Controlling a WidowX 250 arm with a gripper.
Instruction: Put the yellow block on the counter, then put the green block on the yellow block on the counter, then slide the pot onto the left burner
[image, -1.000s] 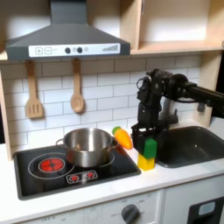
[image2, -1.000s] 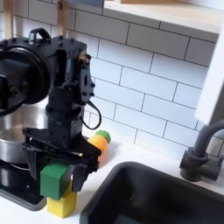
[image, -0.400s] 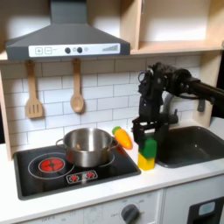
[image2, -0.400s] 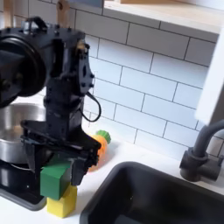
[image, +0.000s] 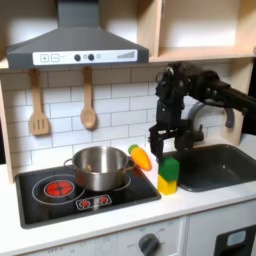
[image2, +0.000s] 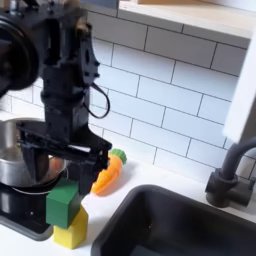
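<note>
Beside the sink basin (image: 220, 163), the green block (image: 170, 168) sits stacked on the yellow block (image: 168, 185) on the off-white counter (image: 200, 205).

Just above the stack the gripper (image: 165, 148) hangs with its jaws spread wide, gripping nothing; in the second exterior view it (image2: 62, 168) clears the green block (image2: 64, 204) and the yellow block (image2: 70, 234). Past the stack from the sink, the steel pot (image: 100, 166) stands on the black cooktop (image: 60, 205), with the orange carrot toy (image: 141, 157) between pot and stack. The left burner (image: 59, 187) lies bare beyond the pot.
</note>
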